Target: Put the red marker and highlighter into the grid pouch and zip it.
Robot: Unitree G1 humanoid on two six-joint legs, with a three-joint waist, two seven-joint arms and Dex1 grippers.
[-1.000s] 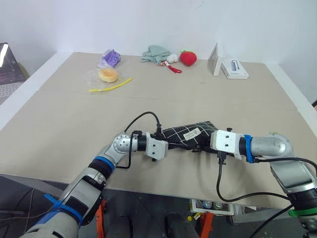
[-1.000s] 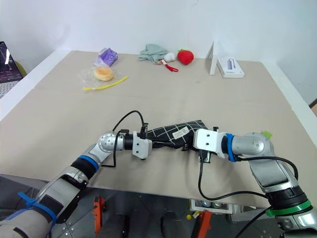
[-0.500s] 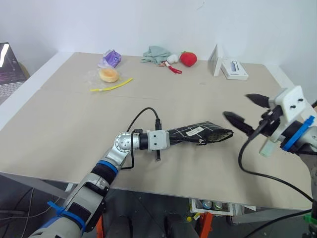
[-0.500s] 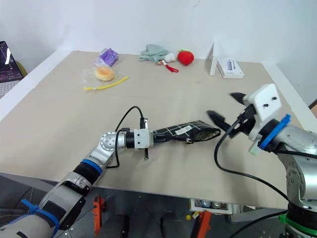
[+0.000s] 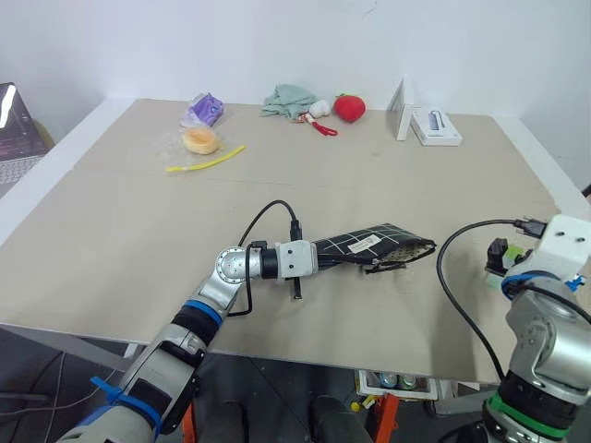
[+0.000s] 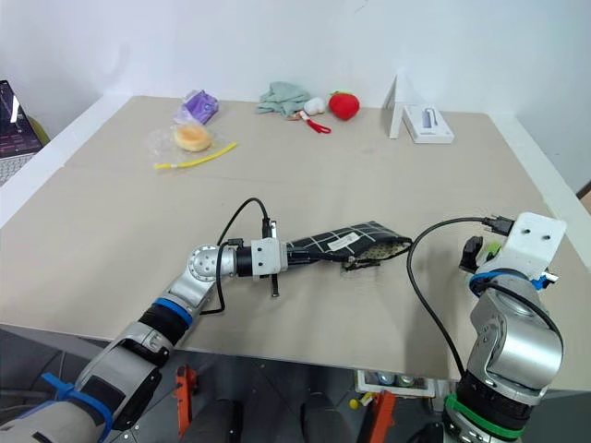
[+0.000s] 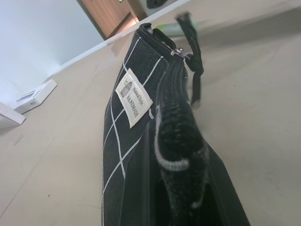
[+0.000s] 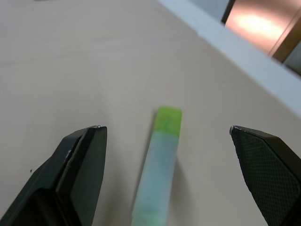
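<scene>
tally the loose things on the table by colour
black: 1, grid pouch
green: 2, highlighter, teal cloth
red: 2, strawberry plush, small strap
yellow: 1, strip
purple: 1, wrapper
white: 3, flat box, upright box, small ball
tan: 1, bun
total: 11

Left gripper (image 5: 319, 257) clamped, level; right gripper (image 8: 171, 141) wide open

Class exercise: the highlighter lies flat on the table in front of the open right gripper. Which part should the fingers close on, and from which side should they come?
Probably the pale barrel of the highlighter, below its green cap. It lies flat on the table, lengthwise between the open right gripper fingers, so come from above, one finger on each long side.
</scene>
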